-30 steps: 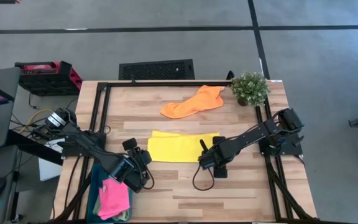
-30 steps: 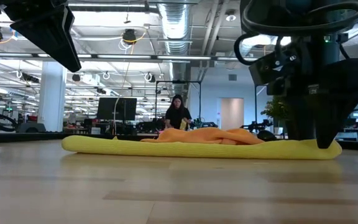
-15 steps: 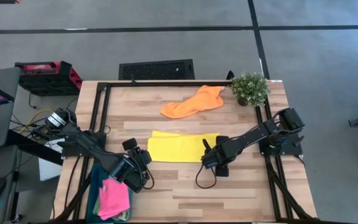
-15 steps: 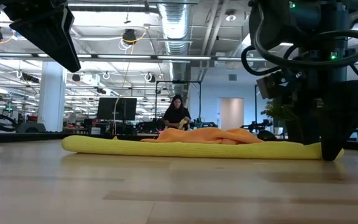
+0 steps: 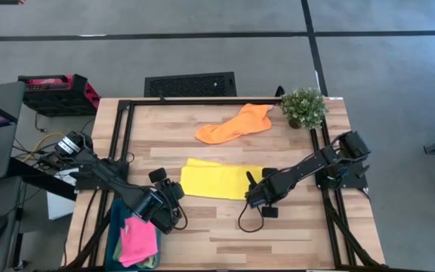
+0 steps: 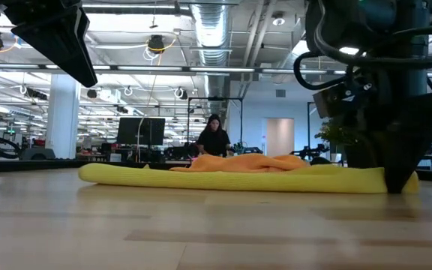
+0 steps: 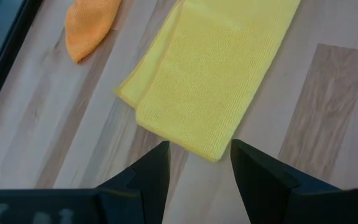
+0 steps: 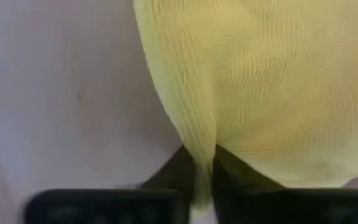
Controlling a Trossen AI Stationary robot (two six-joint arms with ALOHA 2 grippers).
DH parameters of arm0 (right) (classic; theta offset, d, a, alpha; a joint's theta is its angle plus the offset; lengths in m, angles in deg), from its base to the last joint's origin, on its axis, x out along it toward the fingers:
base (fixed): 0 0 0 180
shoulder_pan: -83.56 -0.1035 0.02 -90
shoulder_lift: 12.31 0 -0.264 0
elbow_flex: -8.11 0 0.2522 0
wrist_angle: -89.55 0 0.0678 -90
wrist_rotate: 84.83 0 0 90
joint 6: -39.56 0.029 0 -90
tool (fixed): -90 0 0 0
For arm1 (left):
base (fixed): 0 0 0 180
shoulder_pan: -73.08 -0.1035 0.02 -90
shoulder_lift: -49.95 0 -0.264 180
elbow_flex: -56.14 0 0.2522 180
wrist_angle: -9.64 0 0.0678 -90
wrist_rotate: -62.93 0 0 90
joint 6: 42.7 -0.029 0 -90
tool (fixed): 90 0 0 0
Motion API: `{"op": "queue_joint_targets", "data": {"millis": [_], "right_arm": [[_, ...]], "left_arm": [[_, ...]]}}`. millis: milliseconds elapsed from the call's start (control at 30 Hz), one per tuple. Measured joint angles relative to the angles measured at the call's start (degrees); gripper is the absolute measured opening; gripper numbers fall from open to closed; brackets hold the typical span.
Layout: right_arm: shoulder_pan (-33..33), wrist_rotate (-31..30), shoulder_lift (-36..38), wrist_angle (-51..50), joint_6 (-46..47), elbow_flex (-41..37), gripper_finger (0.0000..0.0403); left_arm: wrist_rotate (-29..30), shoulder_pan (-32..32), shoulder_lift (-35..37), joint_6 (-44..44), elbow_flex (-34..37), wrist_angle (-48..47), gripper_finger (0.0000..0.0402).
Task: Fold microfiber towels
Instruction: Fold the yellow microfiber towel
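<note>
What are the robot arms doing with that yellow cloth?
The right gripper is down on the table, its jaws pinching the right end of the folded yellow towel. The left gripper waits with open jaws above the table's front left, near the pink towel. An orange towel lies crumpled farther back, not yet folded.

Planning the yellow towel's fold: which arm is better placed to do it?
Right, probably. The right gripper is pinching the yellow towel at its right end, seen in the right wrist view. The left gripper hovers open, off the towel's left end.
</note>
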Motion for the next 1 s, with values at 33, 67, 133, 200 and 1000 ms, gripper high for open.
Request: {"op": "queue_joint_targets", "data": {"millis": [33, 67, 133, 200, 1000], "right_arm": [[-0.01, -0.28, -0.02, 0.10, 0.00, 0.12, 0.0038], [-0.01, -1.32, -0.08, 0.03, -0.04, 0.41, 0.0021], [0.31, -2.38, -0.33, -0.34, -0.06, 1.25, 0.0014], [0.50, -2.94, -0.52, -1.55, -0.41, 2.65, 0.0019], [11.30, -8.58, -0.28, 3.13, -28.25, 19.54, 0.0004]], "left_arm": [[0.00, 0.00, 0.00, 0.00, 0.00, 0.00, 0.0162], [0.00, 0.02, 0.00, 0.00, 0.00, 0.02, 0.0162], [0.00, 0.02, 0.00, 0.00, 0.00, 0.04, 0.0162], [-0.01, 0.00, 0.00, 0.00, 0.00, 0.21, 0.0162], [-0.04, 0.00, 0.00, -0.17, 0.00, 0.35, 0.0162]]}}
